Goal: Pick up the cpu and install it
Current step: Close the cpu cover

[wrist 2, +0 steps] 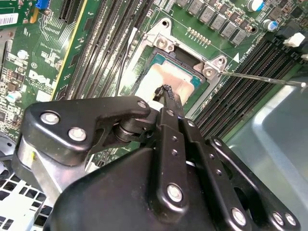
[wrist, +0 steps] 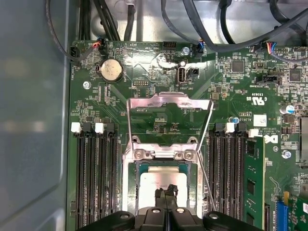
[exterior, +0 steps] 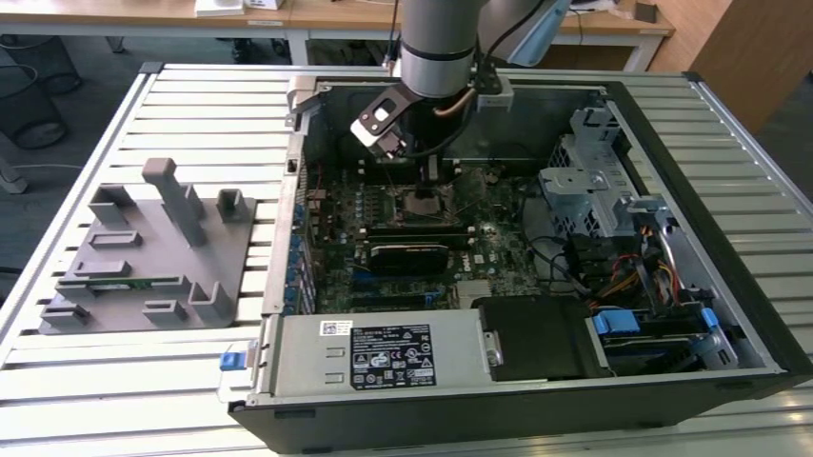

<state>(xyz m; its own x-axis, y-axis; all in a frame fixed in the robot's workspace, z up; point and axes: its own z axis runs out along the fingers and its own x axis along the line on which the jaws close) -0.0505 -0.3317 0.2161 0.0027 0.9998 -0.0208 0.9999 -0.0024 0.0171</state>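
Gripper (wrist 2: 166, 92) over the seated cpu (wrist 2: 169, 74)
Black fingers (wrist: 160, 202) closed together, tips at the flat silvery square inside its metal-framed socket (wrist: 166, 154).

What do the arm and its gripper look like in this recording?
The arm is a silver-grey cylinder with a dark band and a pale blue joint cap. The gripper is black, built of jointed link bars dotted with silver screw heads, ending in narrow black fingers.
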